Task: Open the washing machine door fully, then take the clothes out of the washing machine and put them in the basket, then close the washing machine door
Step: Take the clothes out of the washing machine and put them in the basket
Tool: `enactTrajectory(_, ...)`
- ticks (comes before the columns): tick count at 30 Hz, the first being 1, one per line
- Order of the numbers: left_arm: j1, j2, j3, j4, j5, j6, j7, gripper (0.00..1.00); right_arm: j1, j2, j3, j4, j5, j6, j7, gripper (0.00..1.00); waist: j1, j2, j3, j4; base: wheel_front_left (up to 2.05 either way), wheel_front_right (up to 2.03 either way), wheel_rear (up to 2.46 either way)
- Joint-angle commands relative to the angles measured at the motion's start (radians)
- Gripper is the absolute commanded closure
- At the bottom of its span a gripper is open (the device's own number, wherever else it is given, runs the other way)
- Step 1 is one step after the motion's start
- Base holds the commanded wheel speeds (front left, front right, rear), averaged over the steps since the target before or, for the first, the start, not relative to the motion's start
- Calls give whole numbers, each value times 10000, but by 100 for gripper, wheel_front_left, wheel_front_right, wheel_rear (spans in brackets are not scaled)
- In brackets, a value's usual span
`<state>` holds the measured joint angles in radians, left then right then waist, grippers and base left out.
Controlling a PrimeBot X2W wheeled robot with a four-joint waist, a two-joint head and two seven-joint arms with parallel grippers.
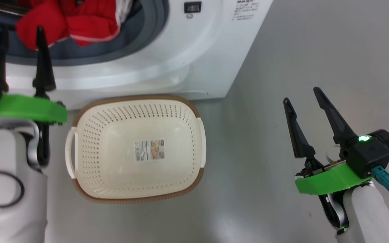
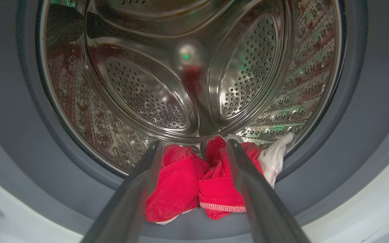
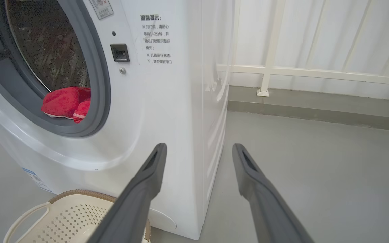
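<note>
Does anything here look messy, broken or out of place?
Only the red clothes: they slump out of the drum over the washing machine's grey ring. Nothing looks spilled or broken.

So, taking everything off the big white front-loading washing machine (image 1: 167, 67): the soft red fabric clothes (image 1: 69, 23) sit in its perforated steel drum (image 2: 194, 84), right at the front, spilling onto the bottom of the grey rubber ring (image 2: 29, 152). The cream perforated plastic basket (image 1: 187, 111) is on the smooth grey floor (image 1: 265, 185) just in front of the machine, below the opening. The left gripper (image 1: 21, 29) hangs before the opening, with the clothes just beyond its fingers. The right gripper (image 1: 301, 95) is off past the machine's right side, over the floor. A white railing (image 3: 270, 50) stands further back on that side.
</note>
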<state>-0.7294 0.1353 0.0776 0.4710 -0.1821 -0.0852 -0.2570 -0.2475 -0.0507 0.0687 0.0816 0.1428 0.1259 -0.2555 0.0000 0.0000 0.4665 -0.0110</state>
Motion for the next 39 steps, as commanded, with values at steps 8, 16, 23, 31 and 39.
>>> enactTrajectory(8,-2015,753,-75,1778,659,699,406,0,-495,5,589,-369,-11,48,-63,0,0,0,1184,-330,0,0,0)
enactTrajectory(16,-3399,1211,-276,3244,793,710,1020,0,-772,5,1012,-206,361,48,-63,0,0,0,1619,-550,0,0,0)
enactTrajectory(23,-4297,1614,-534,4138,1092,985,1463,0,-1111,5,1388,-76,649,48,-63,0,0,0,2012,-752,0,0,0)
enactTrajectory(31,-4918,1919,-655,5044,1308,1565,2428,0,-1238,5,1561,-33,761,48,-63,0,0,0,2190,-921,0,0,0)
enactTrajectory(39,-5187,2133,-1021,5653,1446,1440,3366,60,-1271,5,1600,-16,889,48,-63,0,0,0,2196,-986,0,0,0)
